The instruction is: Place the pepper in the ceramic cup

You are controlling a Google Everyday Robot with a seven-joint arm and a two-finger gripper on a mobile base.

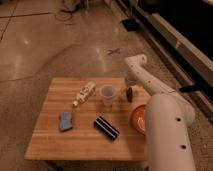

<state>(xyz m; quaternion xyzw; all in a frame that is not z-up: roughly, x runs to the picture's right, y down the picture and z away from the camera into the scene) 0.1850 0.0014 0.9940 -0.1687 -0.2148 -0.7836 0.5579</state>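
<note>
Right of centre on the worktop (52, 142), the hand (129, 85) sits directly over the pepper (129, 94).
From where I stand, the arm (146, 80) arches up from the lower right and drops at the worktop's far edge, so the hand meets the dark-red pepper from above, likely to lift it clear of a rim. Whether it is clamped on it I cannot tell. Just left of the pepper, the ceramic cup (107, 95) stands upright, mouth open to receive it. A bottle (85, 92), a blue sponge (66, 120) and a black bar (106, 127) lie further left, and the orange dish (138, 119) is half hidden behind the robot.
</note>
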